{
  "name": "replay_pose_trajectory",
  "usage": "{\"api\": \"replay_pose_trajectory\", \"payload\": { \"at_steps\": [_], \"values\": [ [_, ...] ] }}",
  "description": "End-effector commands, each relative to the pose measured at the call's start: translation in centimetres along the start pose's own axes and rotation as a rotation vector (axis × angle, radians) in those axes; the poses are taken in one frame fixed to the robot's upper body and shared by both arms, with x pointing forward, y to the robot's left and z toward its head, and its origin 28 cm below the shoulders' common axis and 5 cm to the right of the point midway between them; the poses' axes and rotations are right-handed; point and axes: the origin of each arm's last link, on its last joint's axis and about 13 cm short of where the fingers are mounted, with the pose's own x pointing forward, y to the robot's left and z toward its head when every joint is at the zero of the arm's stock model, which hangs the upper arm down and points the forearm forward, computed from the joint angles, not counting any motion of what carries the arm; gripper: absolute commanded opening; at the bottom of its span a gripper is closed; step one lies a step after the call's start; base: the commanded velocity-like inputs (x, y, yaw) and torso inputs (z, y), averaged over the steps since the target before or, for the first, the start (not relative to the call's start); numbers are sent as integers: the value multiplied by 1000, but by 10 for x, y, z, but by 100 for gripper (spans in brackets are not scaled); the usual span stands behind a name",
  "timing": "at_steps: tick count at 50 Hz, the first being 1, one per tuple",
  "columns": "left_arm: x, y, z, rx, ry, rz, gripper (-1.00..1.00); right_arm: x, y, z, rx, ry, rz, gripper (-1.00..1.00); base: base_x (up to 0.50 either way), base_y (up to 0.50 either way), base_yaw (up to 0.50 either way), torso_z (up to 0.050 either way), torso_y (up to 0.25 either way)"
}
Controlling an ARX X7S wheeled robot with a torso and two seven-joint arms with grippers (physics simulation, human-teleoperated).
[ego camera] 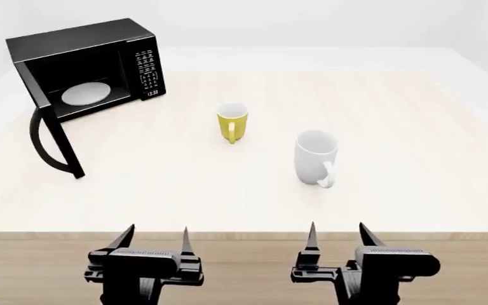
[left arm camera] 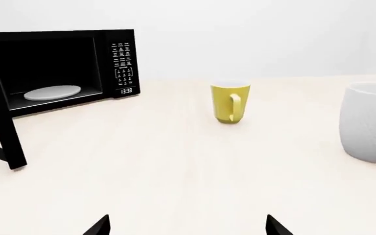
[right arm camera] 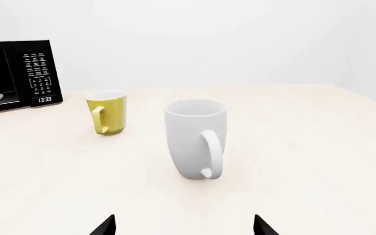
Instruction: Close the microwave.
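The black microwave [ego camera: 100, 54] stands at the table's far left with its door [ego camera: 53, 136] swung wide open toward me, curved handle on the outside. A white round plate [ego camera: 86, 93] lies inside, and the keypad panel [ego camera: 147, 70] is on its right. In the left wrist view the microwave [left arm camera: 119, 61] is far ahead, its door [left arm camera: 2, 122] edge-on. My left gripper [ego camera: 155, 238] and right gripper [ego camera: 339, 234] hover at the table's near edge, both open and holding nothing, far from the microwave. Only the fingertips [left arm camera: 100, 226] and fingertips [right arm camera: 104, 226] show in the wrist views.
A yellow mug [ego camera: 232, 122] stands mid-table, right of the microwave. A larger white mug [ego camera: 316, 157] stands nearer, ahead of my right gripper. The light wooden table [ego camera: 413, 159] reaches to its front edge just before the grippers. The yellow mug [left arm camera: 230, 102] and white mug [right arm camera: 195, 139] show in the wrist views.
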Motion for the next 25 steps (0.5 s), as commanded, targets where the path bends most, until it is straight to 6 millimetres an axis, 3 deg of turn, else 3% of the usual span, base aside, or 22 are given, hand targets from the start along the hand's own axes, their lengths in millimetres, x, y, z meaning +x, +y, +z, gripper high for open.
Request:
{"api": "replay_pose_trajectory", "payload": {
  "at_steps": [1, 18, 25],
  "values": [
    [-4, 5, 22, 17, 12, 11, 100, -8, -1, 20, -5, 6, 1, 100, 0, 0, 0, 0, 0],
    [-4, 12, 65, 31, -69, 16, 100, -16, -3, 57, -5, -64, -3, 100, 0, 0, 0, 0, 0],
    [-9, 16, 69, 25, -84, 9, 100, -20, 1, 63, -1, -56, 48, 100, 0, 143, 0, 0, 0]
  ]
}}
